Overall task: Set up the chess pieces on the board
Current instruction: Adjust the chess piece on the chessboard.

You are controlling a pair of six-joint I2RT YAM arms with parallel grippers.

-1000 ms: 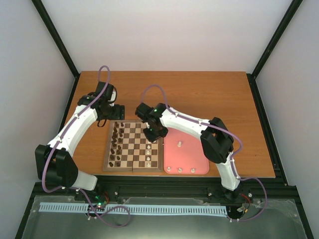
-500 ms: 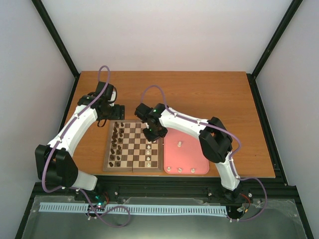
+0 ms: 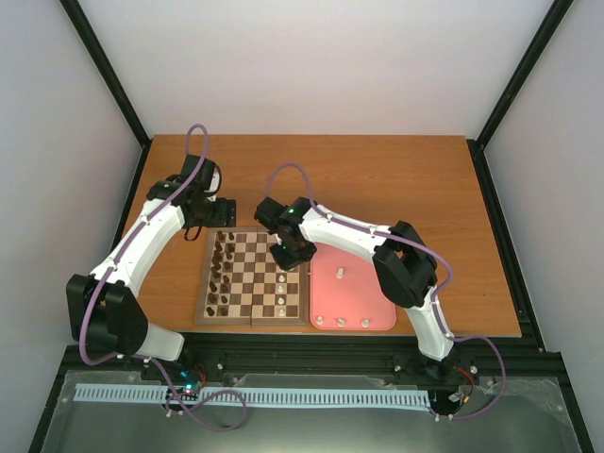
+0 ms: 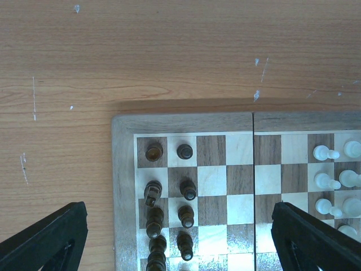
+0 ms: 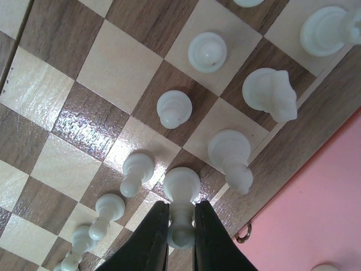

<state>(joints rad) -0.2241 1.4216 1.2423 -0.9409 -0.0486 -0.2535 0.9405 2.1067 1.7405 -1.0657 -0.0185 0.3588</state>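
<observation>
While the left gripper (image 3: 215, 213) hovers at the board's (image 3: 251, 322) far left corner, the right gripper (image 3: 289, 253) sits low over its far right part. The board lies by the tabletop's near edge, with a pink tray (image 3: 368, 294) just beside its right edge carrying four white pieces (image 3: 340, 274).

Left wrist: fingers (image 4: 51, 237) spread wide, nothing held, dark pieces (image 4: 186, 189) in two columns below.

Right wrist: fingers (image 5: 149, 243) are pinched tight on a white piece (image 5: 181, 185) in the board's edge row beside the tray, its neighbours upright around it.
</observation>
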